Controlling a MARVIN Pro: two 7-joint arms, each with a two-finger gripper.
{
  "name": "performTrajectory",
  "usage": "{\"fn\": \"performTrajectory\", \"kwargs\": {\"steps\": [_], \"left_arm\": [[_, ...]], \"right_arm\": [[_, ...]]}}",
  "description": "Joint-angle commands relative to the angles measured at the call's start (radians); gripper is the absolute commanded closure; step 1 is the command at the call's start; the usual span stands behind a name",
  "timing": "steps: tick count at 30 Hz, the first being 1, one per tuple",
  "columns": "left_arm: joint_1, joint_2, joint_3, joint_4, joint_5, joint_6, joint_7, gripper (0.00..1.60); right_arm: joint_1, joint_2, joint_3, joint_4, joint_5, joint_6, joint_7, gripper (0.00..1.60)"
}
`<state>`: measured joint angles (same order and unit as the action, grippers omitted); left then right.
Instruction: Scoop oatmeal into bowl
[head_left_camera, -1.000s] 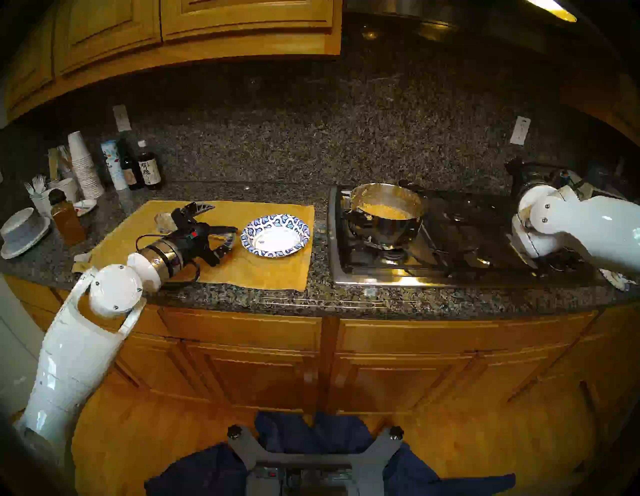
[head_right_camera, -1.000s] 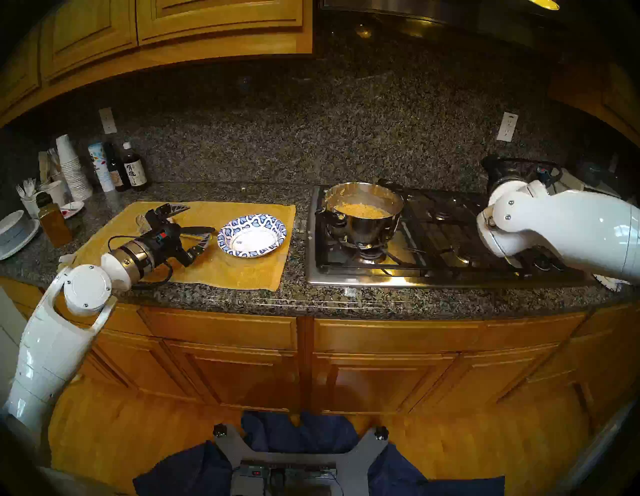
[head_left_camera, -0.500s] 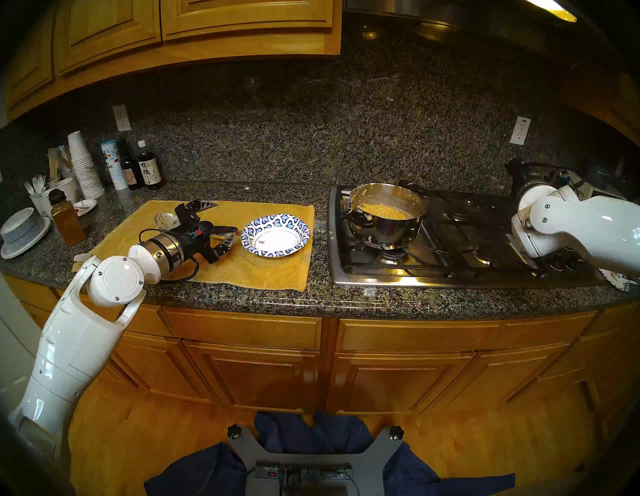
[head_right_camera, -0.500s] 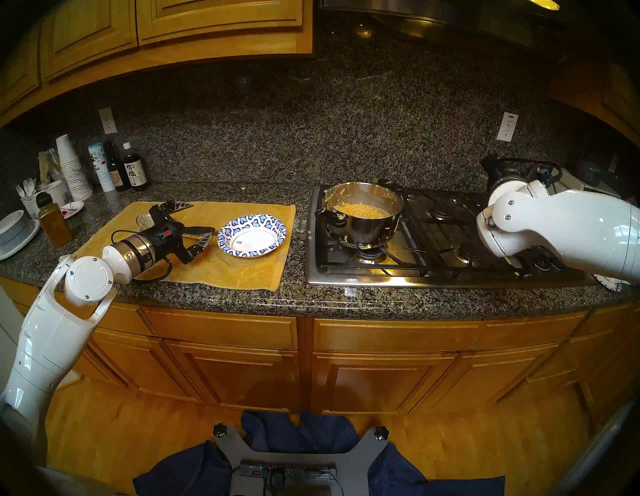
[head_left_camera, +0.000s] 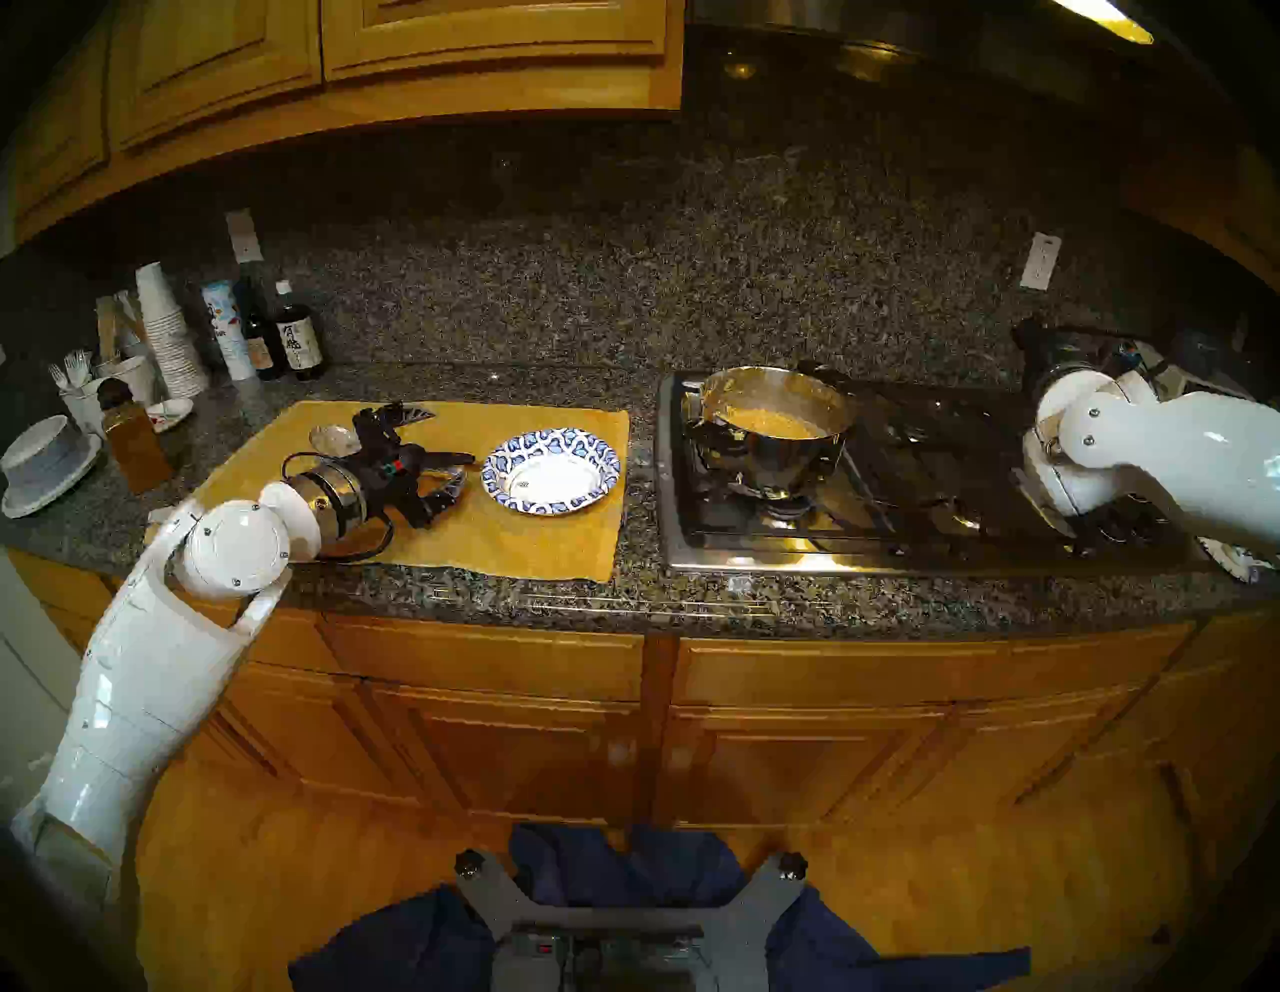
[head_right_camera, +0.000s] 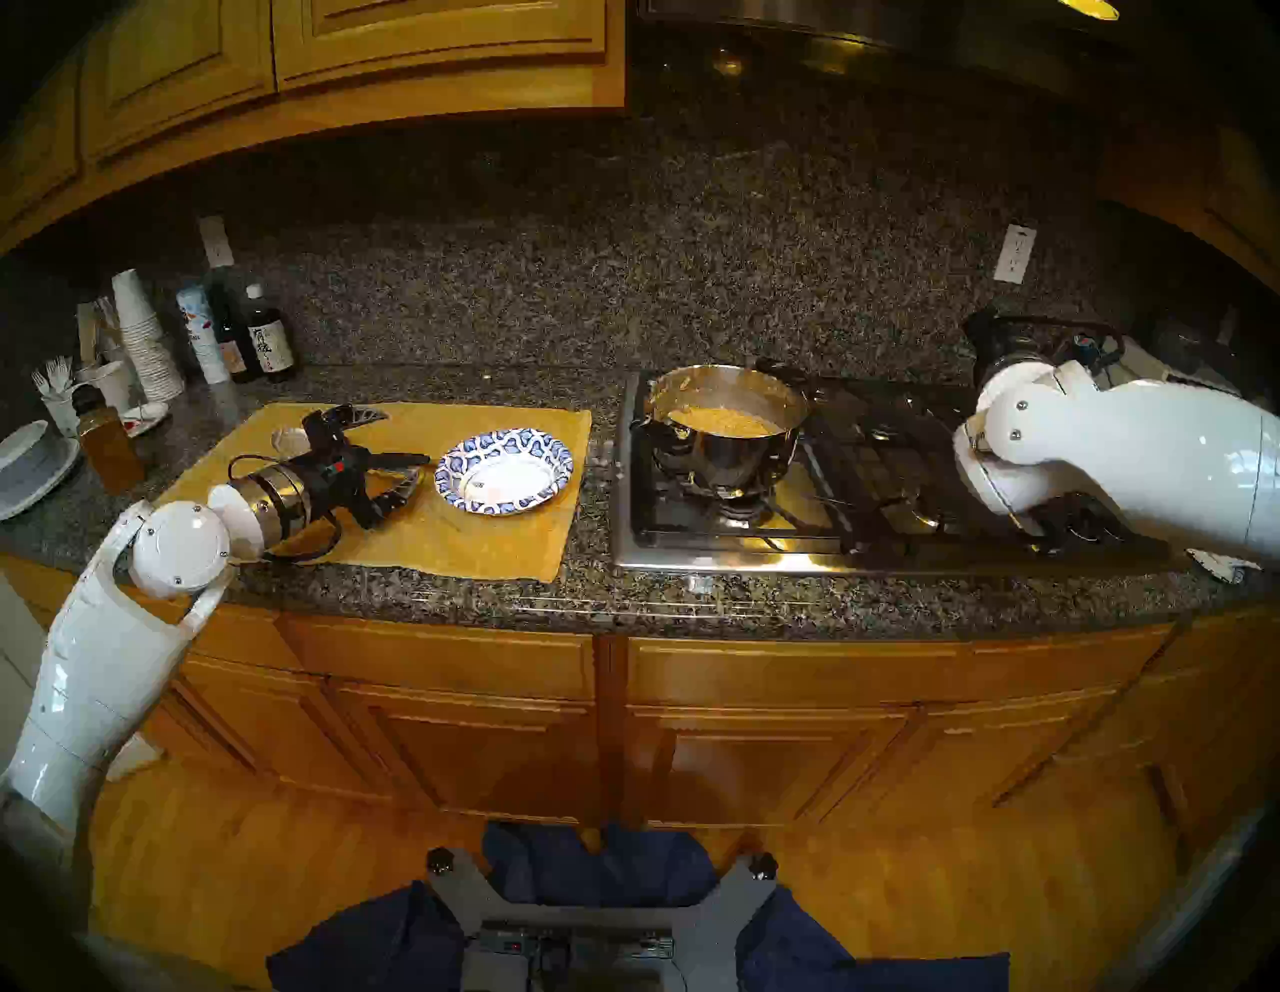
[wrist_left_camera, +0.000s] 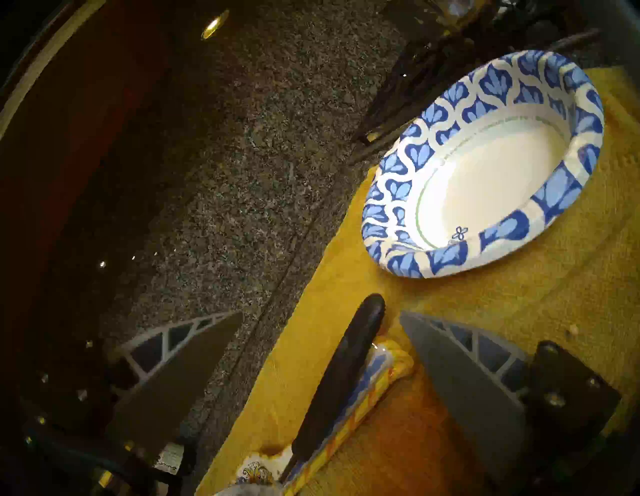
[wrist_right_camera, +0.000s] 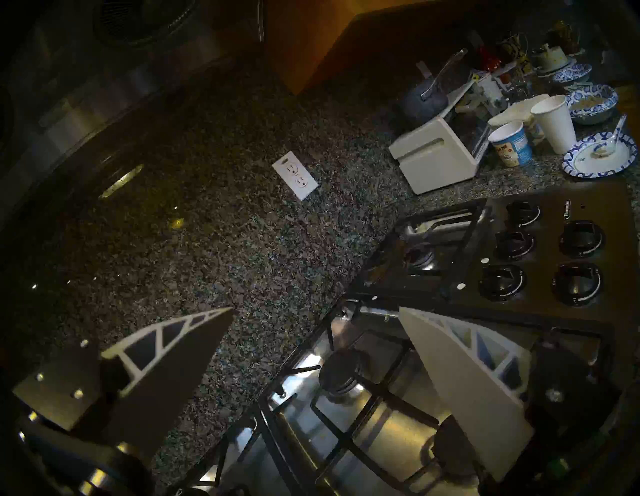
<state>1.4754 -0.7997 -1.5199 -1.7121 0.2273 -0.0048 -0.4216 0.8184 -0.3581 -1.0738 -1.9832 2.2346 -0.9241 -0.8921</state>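
While the left gripper (head_left_camera: 429, 450) lies low over the yellow cloth mat (head_left_camera: 526, 540), its two fingers stand spread wide, one on each side of a black spoon handle (wrist_left_camera: 346, 367) without touching it. In the left wrist view that handle rests along a colourful ceramic spoon rest (wrist_left_camera: 377, 377), and the near finger (wrist_left_camera: 460, 377) sits just beside it on the mat. The spoon's bowl end (head_left_camera: 331, 439) shows behind the gripper in the head view (blurred, so its contents cannot be told).

The blue-and-white paper bowl (head_left_camera: 550, 471) stands on the mat just beyond the handle's tip, nearer the stove, its white centre bare. The oatmeal (head_left_camera: 769, 422) is in the steel pot (head_left_camera: 769, 450), which sits on the front left burner of the gas cooktop (head_left_camera: 900, 499), well apart from the bowl across a strip of granite counter (head_left_camera: 637, 596).

The right gripper (wrist_right_camera: 317, 346) hangs over the far right of the cooktop, near the control knobs (wrist_right_camera: 547, 256), its fingers parted and holding nothing. Past it on the counter stand a white toaster (wrist_right_camera: 440, 152), paper cups (wrist_right_camera: 552, 121) and more patterned paper bowls (wrist_right_camera: 601, 157).
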Motion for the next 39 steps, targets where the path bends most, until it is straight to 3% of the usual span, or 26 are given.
{"fn": "performTrajectory", "kwargs": {"steps": [1, 17, 39], "left_arm": [[-0.063, -0.006, -0.009, -0.006, 0.004, -0.002, 0.013, 0.00], [-0.097, -0.023, 0.043, 0.077, 0.076, -0.045, 0.035, 0.00], [-0.146, -0.057, 0.048, 0.101, 0.105, -0.067, 0.042, 0.00]], "right_arm": [[0.032, -0.004, 0.023, 0.002, -0.013, -0.003, 0.010, 0.00], [0.034, -0.005, 0.021, 0.002, -0.012, -0.004, 0.011, 0.00], [0.034, -0.006, 0.020, 0.003, -0.010, -0.005, 0.012, 0.00]]}}
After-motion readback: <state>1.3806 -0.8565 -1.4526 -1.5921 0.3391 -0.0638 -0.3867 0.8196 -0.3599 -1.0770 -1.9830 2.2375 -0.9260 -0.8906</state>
